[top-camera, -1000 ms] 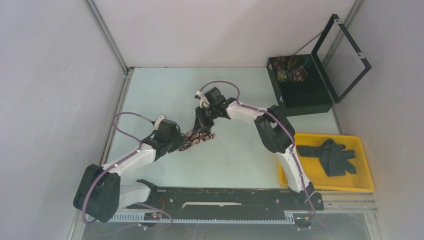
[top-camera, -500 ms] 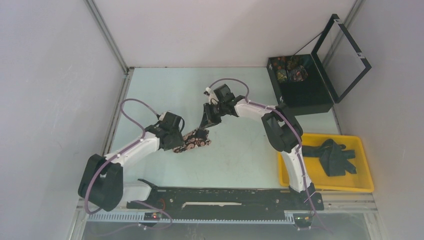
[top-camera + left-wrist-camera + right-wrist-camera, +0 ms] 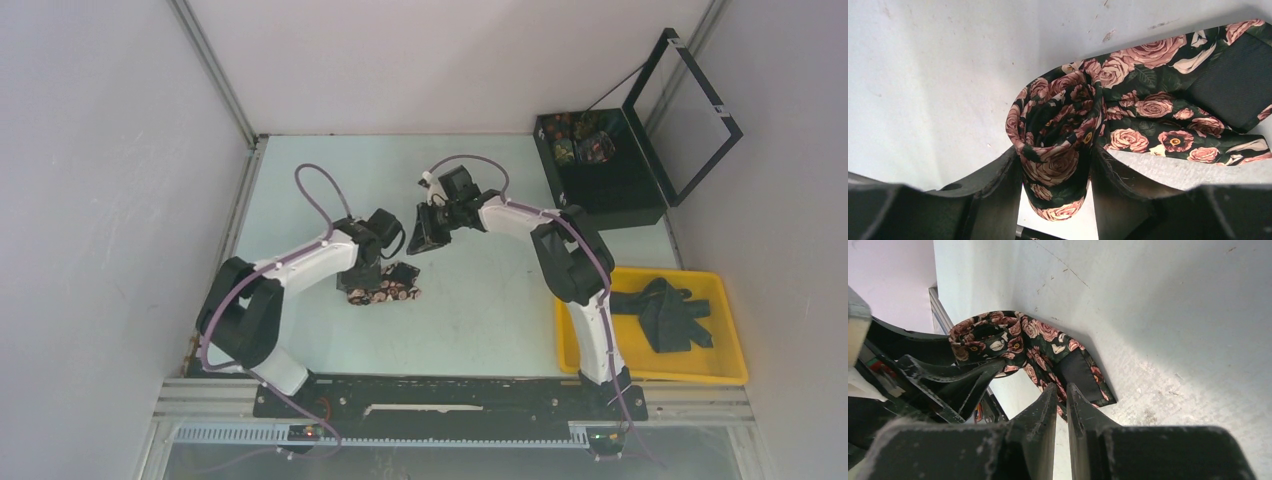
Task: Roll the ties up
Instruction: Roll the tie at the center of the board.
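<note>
Left gripper (image 3: 1055, 160): closed snug on the rolled end of the tie (image 3: 1148, 107). Right gripper (image 3: 1061, 392): almost shut, empty, loose end just ahead. Soft, floppy; squeeze the roll's sides.

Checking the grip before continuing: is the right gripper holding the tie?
No, the right gripper is nearly closed on nothing; the tie lies beyond its fingertips.
</note>
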Motion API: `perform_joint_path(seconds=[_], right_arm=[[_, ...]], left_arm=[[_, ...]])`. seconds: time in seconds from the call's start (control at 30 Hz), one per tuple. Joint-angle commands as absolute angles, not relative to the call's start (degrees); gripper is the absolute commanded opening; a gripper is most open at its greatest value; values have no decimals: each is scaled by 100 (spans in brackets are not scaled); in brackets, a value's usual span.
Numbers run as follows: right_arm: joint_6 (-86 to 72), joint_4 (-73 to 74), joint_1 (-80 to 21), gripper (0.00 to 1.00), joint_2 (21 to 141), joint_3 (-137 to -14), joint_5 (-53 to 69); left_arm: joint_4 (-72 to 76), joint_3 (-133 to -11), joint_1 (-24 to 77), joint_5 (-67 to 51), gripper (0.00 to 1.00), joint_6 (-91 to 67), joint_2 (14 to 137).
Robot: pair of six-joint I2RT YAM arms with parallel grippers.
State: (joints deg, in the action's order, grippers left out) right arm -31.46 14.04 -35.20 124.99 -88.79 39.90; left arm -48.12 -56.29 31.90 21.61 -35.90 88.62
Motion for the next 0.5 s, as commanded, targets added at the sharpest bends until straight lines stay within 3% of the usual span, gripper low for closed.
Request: perform_joint_path(seconds=[0.0, 0.47], right_arm=[[-3193, 1118, -3457, 16, 12082, -8798, 4154], [-3279, 833, -3156, 15, 11858, -8357, 4340]], left_arm=[[-5714, -6146, 3455, 2719, 52, -3504, 9242], [-6855, -7500, 3994, 3339, 52, -3602, 10538]])
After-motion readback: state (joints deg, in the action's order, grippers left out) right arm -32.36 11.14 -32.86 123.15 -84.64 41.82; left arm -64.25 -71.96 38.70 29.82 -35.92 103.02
